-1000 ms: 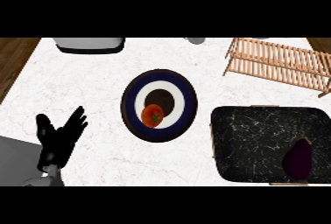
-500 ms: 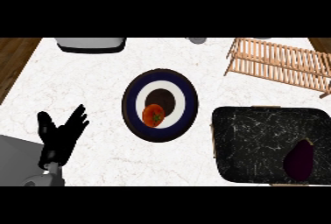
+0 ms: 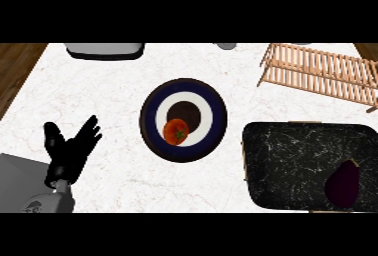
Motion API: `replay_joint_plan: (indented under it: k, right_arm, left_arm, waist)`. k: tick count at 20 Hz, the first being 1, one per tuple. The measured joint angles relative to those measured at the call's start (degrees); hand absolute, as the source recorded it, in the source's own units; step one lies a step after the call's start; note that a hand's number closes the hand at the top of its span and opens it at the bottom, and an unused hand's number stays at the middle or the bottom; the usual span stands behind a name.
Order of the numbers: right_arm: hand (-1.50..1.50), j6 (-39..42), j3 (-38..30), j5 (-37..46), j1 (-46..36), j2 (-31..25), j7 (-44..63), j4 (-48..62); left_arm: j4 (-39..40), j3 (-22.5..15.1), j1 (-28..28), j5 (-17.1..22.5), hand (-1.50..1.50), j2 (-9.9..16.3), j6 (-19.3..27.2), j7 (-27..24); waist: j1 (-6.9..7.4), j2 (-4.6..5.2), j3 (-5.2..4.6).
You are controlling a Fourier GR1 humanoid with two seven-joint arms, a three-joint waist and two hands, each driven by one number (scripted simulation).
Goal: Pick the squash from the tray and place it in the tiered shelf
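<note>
A dark purple, eggplant-like vegetable (image 3: 344,184) lies in the lower right part of the black marbled tray (image 3: 288,150) at the right. The wooden slatted tiered shelf (image 3: 319,73) stands at the back right of the counter. My left hand (image 3: 70,148) shows at the lower left, fingers straight and spread, holding nothing, far from the tray. My right hand is nowhere in the view.
A dark blue plate (image 3: 150,107) with a white ring sits mid-counter and carries a red tomato (image 3: 176,132). A grey appliance (image 3: 104,49) stands at the back left, a small grey object (image 3: 226,46) at the back edge. The wooden floor shows at the left.
My left hand has shifted slightly higher and to the right in the view; everything else is unchanged.
</note>
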Motion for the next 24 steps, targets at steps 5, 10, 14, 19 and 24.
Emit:
replay_joint_plan:
  k: [5,10,14,19,24]
  right_arm:
    - [1.50,-2.7,-1.1,0.4,-2.0,-1.3,-5.5,6.7]
    - [1.50,-3.3,-1.3,0.6,-3.7,-1.4,-8.1,10.3]
    - [1.50,-3.2,0.3,2.5,-4.2,-1.9,-9.4,12.2]
    - [-1.50,-6.5,-4.8,-1.4,-5.8,-2.1,-6.7,13.7]
    - [-1.50,-8.3,-10.0,-6.1,-7.2,-2.7,-5.9,14.9]
  left_arm:
    - [0.2,-0.4,0.1,-0.5,0.00,-0.6,0.4,-0.7]
    - [0.1,-0.1,0.6,-0.5,0.00,-0.7,0.4,-1.0]
    - [0.5,0.1,0.6,-0.3,0.00,-0.7,-0.1,-1.6]
    - [0.3,0.5,0.6,0.0,0.00,0.0,-0.6,-0.9]
    - [-0.1,0.2,0.5,-0.3,0.00,-0.3,-0.3,-0.4]
  waist:
    - [0.35,0.11,0.02]
    - [0.29,0.01,0.07]
    - [0.20,-0.07,0.13]
    - [0.13,-0.04,0.06]
    - [0.19,0.01,0.05]
